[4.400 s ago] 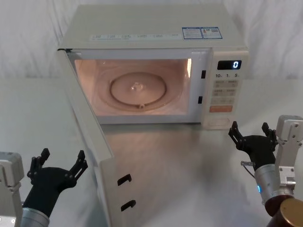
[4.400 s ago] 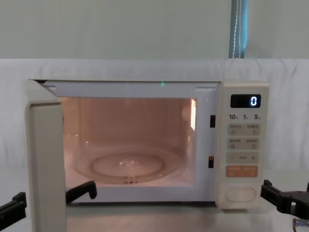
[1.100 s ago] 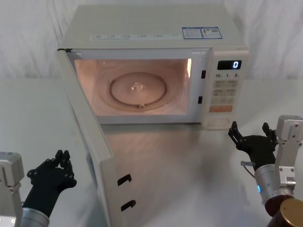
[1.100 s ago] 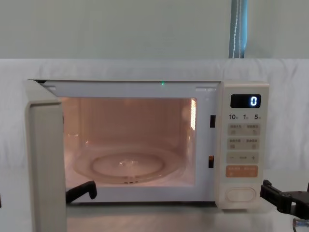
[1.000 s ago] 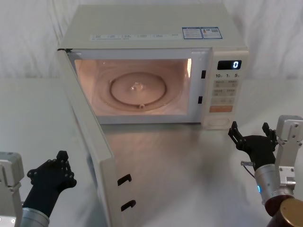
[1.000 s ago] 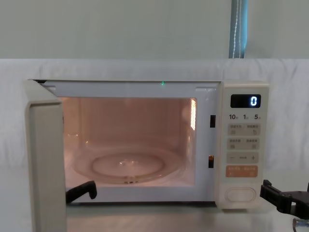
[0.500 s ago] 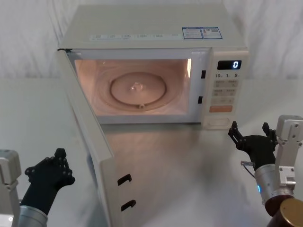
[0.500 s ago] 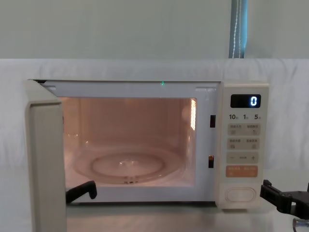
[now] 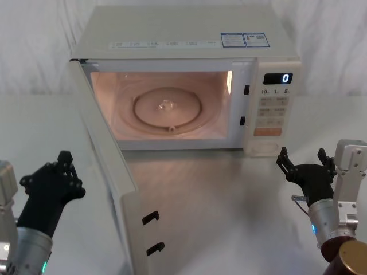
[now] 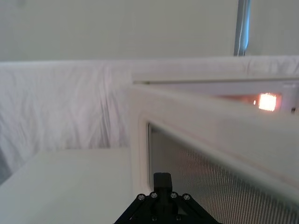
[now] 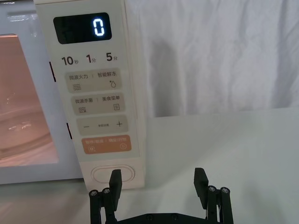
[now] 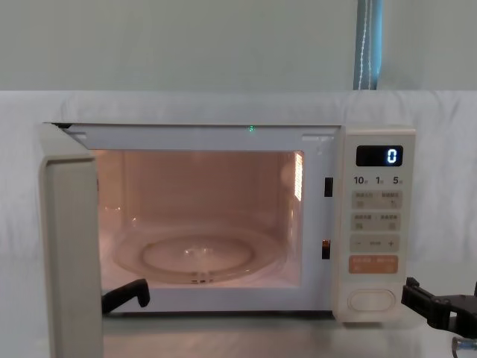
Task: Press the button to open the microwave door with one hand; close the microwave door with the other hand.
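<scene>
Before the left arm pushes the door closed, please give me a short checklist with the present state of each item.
1. Microwave door swung fully open: ok.
2. Left gripper on the door's outer side, fingers shut: ok.
3. Left gripper touching the door: not ok, a gap shows.
4. Cavity holds just the glass turntable: ok.
5. Right gripper open, apart from the button: ok.
6. Right gripper outside the door's swing: ok.

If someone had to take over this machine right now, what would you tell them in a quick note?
Left tool: shut, outside the open microwave door, not touching it.
Right tool: open, empty, hanging in front of the button, clear of it.
Done: the door stands swung wide, cavity lit, display reads 0.
Left: push the door closed with the left tool.
</scene>
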